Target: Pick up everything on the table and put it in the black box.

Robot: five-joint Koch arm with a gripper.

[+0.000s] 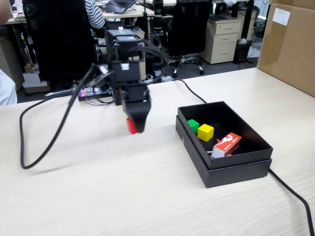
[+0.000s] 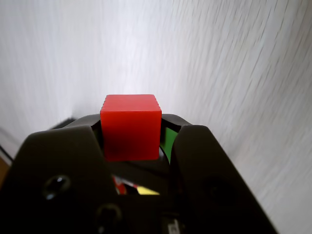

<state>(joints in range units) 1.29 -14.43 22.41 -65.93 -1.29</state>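
Observation:
My gripper [image 1: 133, 127] hangs above the table [image 1: 98, 187], left of the black box [image 1: 236, 169] in the fixed view, and is shut on the red cube [image 1: 130, 126]. The wrist view shows that red cube [image 2: 130, 126] pinched between the two black jaws, with the gripper [image 2: 132, 141] over blurred pale tabletop. Inside the box lie the green cube [image 1: 193, 126] and the yellow cube [image 1: 205, 132], side by side near its left wall.
An orange-red and white printed carton [image 1: 226, 145] also lies in the box. A big brown cardboard carton [image 1: 290, 44] stands at the back right. Black cables [image 1: 44, 142] run across the table on the left and behind the box.

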